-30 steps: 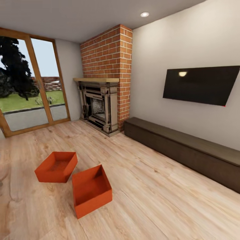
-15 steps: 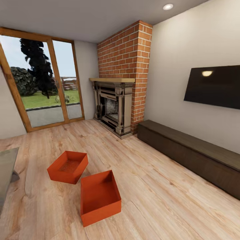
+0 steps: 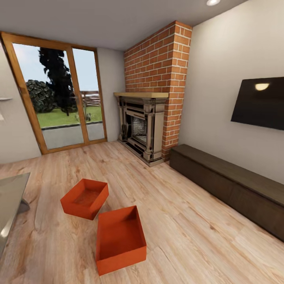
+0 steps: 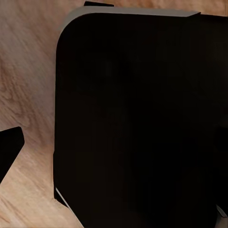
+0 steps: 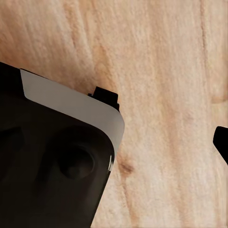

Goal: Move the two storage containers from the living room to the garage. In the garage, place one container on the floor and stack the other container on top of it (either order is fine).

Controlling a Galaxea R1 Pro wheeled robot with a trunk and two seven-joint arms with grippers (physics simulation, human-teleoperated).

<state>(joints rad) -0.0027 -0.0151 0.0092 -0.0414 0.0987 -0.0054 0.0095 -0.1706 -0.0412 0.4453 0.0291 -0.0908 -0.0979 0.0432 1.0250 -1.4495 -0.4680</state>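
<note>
Storage containers are the target; both grippers' fingers can be made out wide apart in the wrist views, so both are open. Dark robot housing (image 4: 137,123) is seen over light wood plank floor (image 5: 161,71). Both containers lie on that floor in the living room: the nearer container (image 3: 119,238) just beside the farther container (image 3: 85,198), corners close. A brick fireplace (image 3: 152,98) and glass doors (image 3: 59,98) are seen beyond.
</note>
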